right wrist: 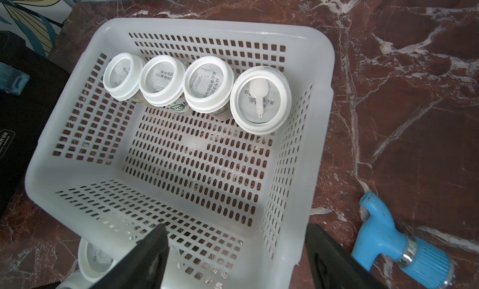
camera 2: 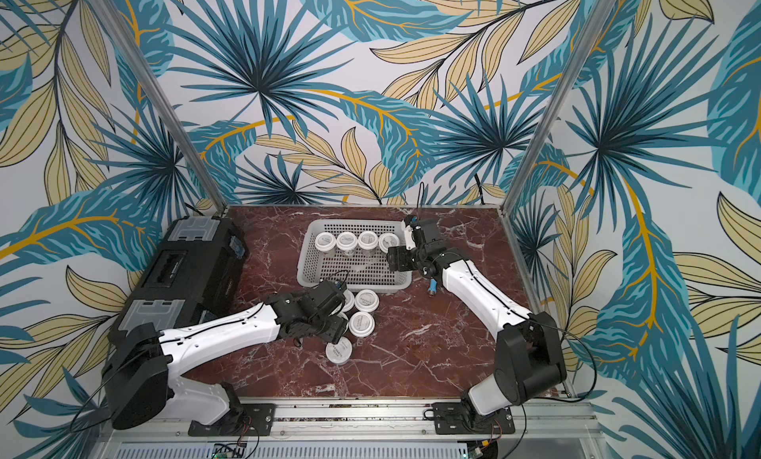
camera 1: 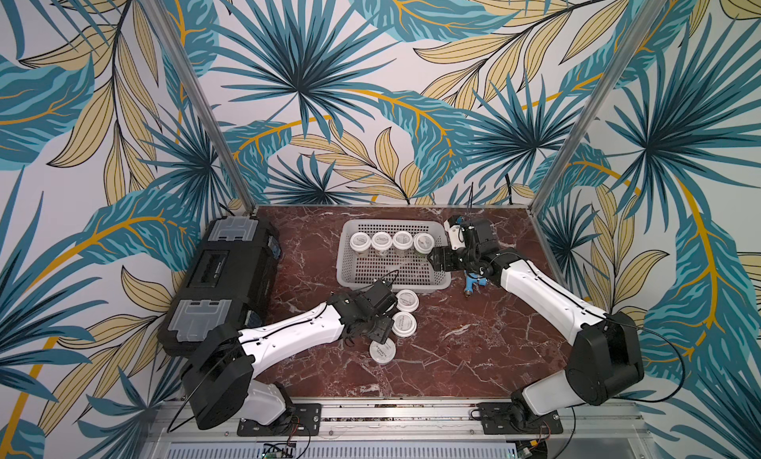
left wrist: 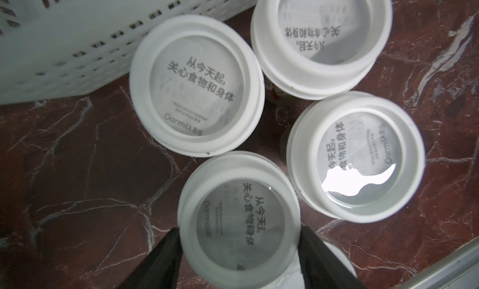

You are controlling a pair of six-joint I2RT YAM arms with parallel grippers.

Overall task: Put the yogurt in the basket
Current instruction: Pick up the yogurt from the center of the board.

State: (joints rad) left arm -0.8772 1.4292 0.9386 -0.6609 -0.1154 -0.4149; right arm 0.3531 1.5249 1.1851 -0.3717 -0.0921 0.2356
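1. The yogurt jar (left wrist: 239, 217) being reached for is small, with a clear body under a wider, flat white lid. It stands upright on the marble tabletop (camera 1: 473, 345), below the centre of the frame in both top views.
2. It looks light and rigid, and its wall is probably slick. The best hold is likely on the body just beneath the overhanging lid, so the rim can catch if it slips.
3. The left gripper (left wrist: 241, 233) has its fingers (left wrist: 166, 261) on either side of that jar, about a jar's width apart. Whether they are pressing on it I cannot tell.
4. The neighbouring jars (left wrist: 197, 93) crowd close and would be easy to knock on the lift.
5. The basket (camera 1: 342, 251) sits just beyond them at centre frame. A row of four jars (camera 1: 381, 241) stands along its far wall, and the rest of its floor is free.
6. The right gripper (right wrist: 236, 261) is spread wide and holds nothing, at the basket's right rim. A blue spray nozzle (right wrist: 388, 238) lies beside it.
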